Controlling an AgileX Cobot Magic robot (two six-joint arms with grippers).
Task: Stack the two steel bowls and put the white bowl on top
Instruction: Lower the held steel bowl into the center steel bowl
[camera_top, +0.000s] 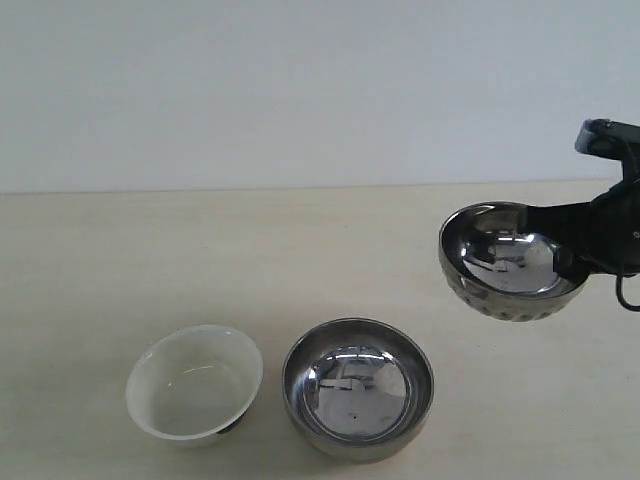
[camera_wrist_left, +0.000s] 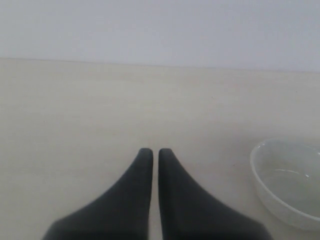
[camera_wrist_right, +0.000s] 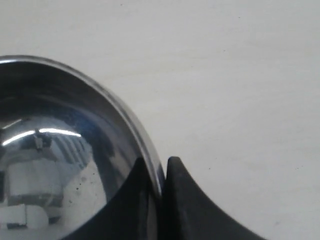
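I read the right jaws clamped on the rim of the ribbed steel bowl (camera_top: 510, 268), apparently clear of the worktop (camera_top: 100, 260); left jaws closed, empty, near the white bowl (camera_wrist_left: 287, 185).

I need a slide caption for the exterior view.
Right gripper holds ribbed steel bowl by its rim; smooth steel bowl and white bowl sit nearby.

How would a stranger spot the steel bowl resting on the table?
On the table, two bowls sit side by side up front. The steel bowl is the right-hand one: mirror-shiny, unlike the white bowl, and not held aloft like the ribbed bowl.
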